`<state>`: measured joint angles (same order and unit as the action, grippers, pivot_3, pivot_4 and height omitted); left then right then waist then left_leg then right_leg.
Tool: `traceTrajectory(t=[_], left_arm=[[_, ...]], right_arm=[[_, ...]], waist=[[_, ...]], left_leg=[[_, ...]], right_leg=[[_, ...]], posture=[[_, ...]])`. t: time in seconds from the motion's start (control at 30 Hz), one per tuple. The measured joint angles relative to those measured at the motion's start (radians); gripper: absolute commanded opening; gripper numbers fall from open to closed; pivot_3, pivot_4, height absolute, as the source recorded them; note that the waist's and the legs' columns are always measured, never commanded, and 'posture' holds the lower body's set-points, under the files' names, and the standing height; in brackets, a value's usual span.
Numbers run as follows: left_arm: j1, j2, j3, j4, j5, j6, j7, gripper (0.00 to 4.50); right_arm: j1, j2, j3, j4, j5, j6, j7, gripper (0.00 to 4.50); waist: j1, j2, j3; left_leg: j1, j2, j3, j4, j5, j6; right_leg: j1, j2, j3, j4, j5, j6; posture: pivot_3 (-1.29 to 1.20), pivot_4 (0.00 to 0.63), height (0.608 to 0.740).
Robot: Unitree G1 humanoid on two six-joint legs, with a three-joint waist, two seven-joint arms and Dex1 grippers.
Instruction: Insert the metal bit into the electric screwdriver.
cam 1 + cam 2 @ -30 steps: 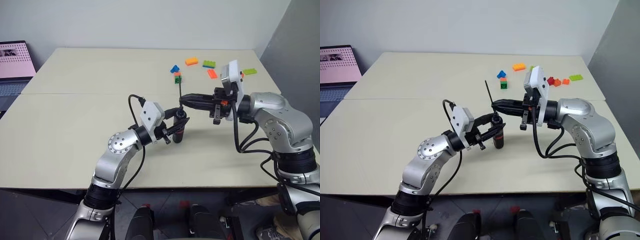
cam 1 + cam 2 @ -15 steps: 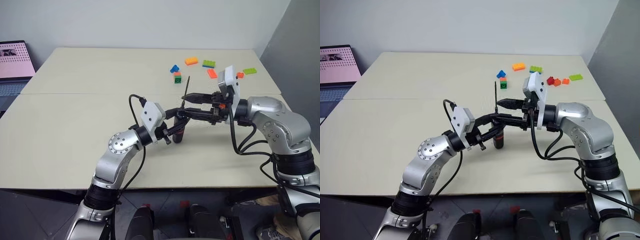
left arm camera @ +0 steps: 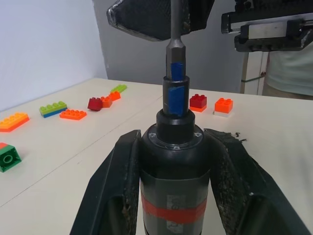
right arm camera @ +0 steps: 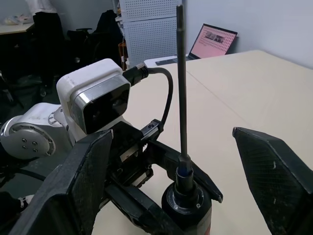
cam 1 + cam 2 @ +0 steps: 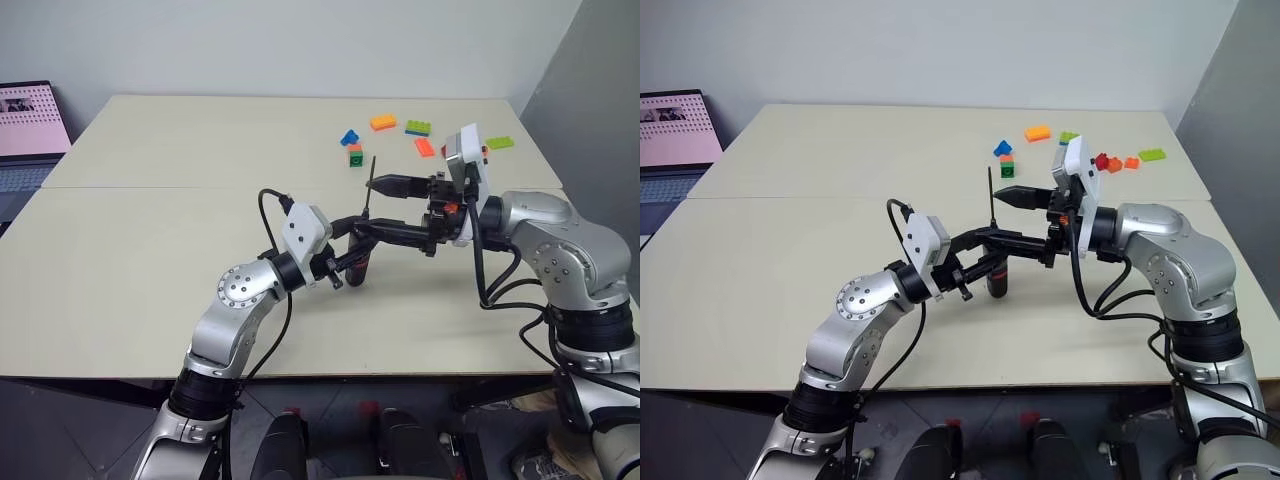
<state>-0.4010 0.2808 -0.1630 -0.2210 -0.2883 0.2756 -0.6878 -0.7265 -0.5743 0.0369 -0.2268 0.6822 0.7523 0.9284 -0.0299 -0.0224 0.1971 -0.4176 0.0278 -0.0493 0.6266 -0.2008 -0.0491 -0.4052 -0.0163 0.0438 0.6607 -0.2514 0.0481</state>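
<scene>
The electric screwdriver is a black cylinder with a red band, held upright above the table with my left gripper shut on its body. In the left eye view it is at the table's middle. The metal bit, a thin dark rod, rises straight up from the screwdriver's blue-marked tip. My right gripper reaches in level from the right and is open, one finger above the other, with the bit between them and touched by neither.
Several toy bricks lie at the far right of the table: an orange one, a green one, a blue one, a small green-and-orange stack. A laptop sits off the table's left edge.
My right gripper has gone from shut on the bit to wide open and has let it go. The bit leaned briefly and now stands straight in the screwdriver. My left gripper kept still.
</scene>
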Motion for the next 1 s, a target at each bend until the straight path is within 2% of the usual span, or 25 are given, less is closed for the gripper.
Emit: traceTrajectory(t=[0.27, 0.4, 0.5, 0.63, 0.73, 0.97, 1.0], left_arm=[[-0.057, 0.023, -0.01, 0.011, 0.043, 0.042, 0.029, 1.63], [-0.215, 0.148, -0.027, 0.124, 0.175, 0.042, 0.039, 1.63], [-0.344, 0.241, -0.055, 0.246, 0.279, 0.012, 0.012, 1.63], [-0.472, 0.317, -0.179, 0.434, 0.416, -0.098, -0.108, 1.63], [-0.508, 0.302, -0.276, 0.572, 0.501, -0.247, -0.17, 1.63], [-0.604, 0.196, -0.364, 0.829, 0.612, -0.432, -0.224, 1.63], [-0.619, 0.177, -0.371, 0.868, 0.622, -0.445, -0.227, 1.98]], right_arm=[[0.097, -0.141, -0.07, -0.068, 0.005, -0.001, 0.023, 4.13], [0.168, -0.246, -0.126, -0.109, -0.034, -0.02, 0.023, 4.13], [0.209, -0.32, -0.149, -0.121, -0.079, -0.05, 0.026, 4.13], [0.264, -0.435, -0.161, -0.15, -0.151, -0.11, 0.066, 4.13], [0.275, -0.444, -0.169, -0.194, -0.146, -0.115, 0.081, 4.13], [0.276, -0.42, -0.129, -0.24, -0.148, -0.114, 0.072, 4.13], [0.276, -0.418, -0.122, -0.241, -0.152, -0.114, 0.071, 4.13]], waist=[[0.002, 0.0, 0.0], [-0.003, -0.001, 0.001], [-0.004, -0.001, 0.001], [0.0, -0.001, 0.001], [0.001, -0.001, 0.001], [0.001, -0.001, 0.001], [0.001, -0.001, 0.001]], left_leg=[[-0.001, 0.0, 0.0, 0.0, 0.0, 0.0], [0.0, 0.0, 0.0, 0.0, 0.0, 0.0], [-0.001, 0.0, 0.001, -0.001, 0.0, 0.0], [-0.002, 0.0, 0.001, -0.003, 0.0, 0.0], [-0.005, 0.0, 0.001, -0.003, 0.0, 0.0], [-0.007, 0.0, 0.001, 0.0, 0.0, 0.0], [-0.007, 0.0, 0.001, 0.0, 0.0, 0.0]], right_leg=[[0.0, 0.0, 0.0, 0.0, 0.0, 0.0], [-0.001, 0.001, 0.0, 0.0, -0.002, -0.004], [-0.001, 0.001, 0.001, -0.001, 0.0, 0.0], [-0.002, 0.001, 0.0, -0.005, -0.001, 0.0], [-0.004, 0.001, 0.0, -0.005, -0.001, 0.0], [-0.005, 0.0, 0.0, -0.004, -0.001, 0.0], [-0.005, 0.0, 0.0, -0.004, -0.001, 0.001]], posture=[[0.0, 0.15, 0.74], [0.0, 0.15, 0.74], [0.0, 0.15, 0.74], [0.0, 0.15, 0.74], [0.0, 0.15, 0.74], [0.0, 0.15, 0.74], [0.0, 0.15, 0.74]])
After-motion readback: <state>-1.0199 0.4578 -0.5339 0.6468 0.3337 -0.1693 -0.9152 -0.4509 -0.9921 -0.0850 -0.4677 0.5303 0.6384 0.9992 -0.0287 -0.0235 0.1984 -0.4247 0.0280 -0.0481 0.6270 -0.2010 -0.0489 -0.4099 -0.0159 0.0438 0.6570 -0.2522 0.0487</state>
